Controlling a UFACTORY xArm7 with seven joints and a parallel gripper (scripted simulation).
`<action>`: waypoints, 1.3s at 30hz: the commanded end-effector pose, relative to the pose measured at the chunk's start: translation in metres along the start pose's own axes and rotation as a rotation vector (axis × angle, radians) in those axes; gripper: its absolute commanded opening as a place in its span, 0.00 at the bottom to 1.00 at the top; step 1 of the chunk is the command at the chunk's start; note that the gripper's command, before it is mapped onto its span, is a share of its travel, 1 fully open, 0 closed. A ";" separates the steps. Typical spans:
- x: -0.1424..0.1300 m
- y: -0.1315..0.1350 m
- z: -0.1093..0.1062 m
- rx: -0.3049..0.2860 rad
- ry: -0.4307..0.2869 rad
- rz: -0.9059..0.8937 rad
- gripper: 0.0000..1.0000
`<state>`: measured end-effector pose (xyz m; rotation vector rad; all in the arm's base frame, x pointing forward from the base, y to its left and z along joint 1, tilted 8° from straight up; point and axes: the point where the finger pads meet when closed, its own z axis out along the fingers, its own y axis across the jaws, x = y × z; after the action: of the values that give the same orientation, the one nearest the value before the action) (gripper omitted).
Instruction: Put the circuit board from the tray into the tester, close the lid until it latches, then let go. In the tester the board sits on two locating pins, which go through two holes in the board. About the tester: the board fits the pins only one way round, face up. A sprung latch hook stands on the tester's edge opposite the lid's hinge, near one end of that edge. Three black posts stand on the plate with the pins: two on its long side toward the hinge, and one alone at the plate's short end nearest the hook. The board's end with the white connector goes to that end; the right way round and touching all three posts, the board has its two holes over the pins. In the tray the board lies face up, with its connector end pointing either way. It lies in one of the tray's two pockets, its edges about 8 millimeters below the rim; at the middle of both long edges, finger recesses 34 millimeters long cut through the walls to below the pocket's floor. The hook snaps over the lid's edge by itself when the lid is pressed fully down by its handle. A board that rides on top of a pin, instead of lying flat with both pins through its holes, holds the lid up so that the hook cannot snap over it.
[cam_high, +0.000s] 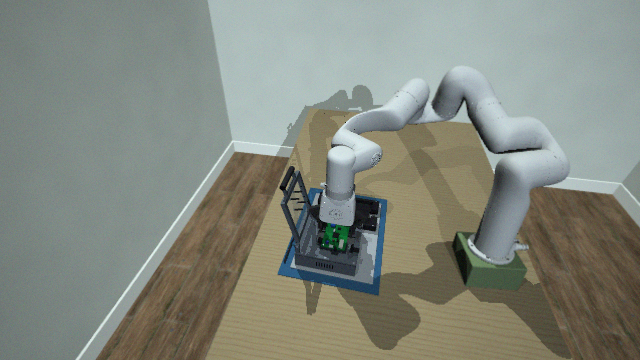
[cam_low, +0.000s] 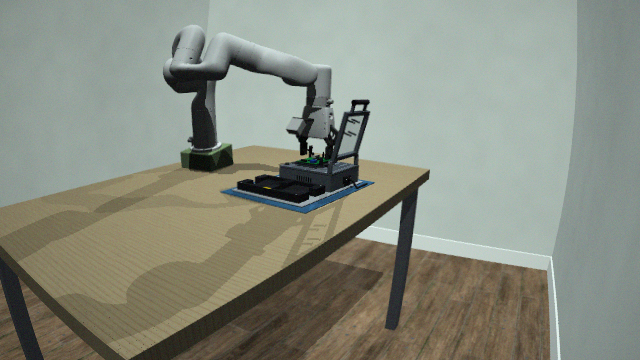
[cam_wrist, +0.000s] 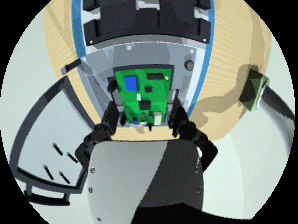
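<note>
The green circuit board lies face up on the plate of the grey tester. I cannot tell whether the pins are through its holes. My gripper is open, just above the board, one finger on each side of it, holding nothing. The tester's lid stands open and upright, its black handle at the top. The black tray beside the tester has both pockets empty.
Tester and tray stand on a blue-edged mat near one edge of the table. The arm's green base stands apart at the table's other side. The upright lid is close beside my wrist.
</note>
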<state>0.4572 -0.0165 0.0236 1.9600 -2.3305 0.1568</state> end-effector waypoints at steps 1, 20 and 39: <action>0.000 -0.001 -0.016 0.004 -0.001 0.000 1.00; 0.000 -0.001 -0.097 0.004 -0.001 0.000 1.00; 0.000 0.000 -0.187 0.004 -0.001 0.000 1.00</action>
<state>0.4584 0.0078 0.1906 1.9631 -2.3307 0.1576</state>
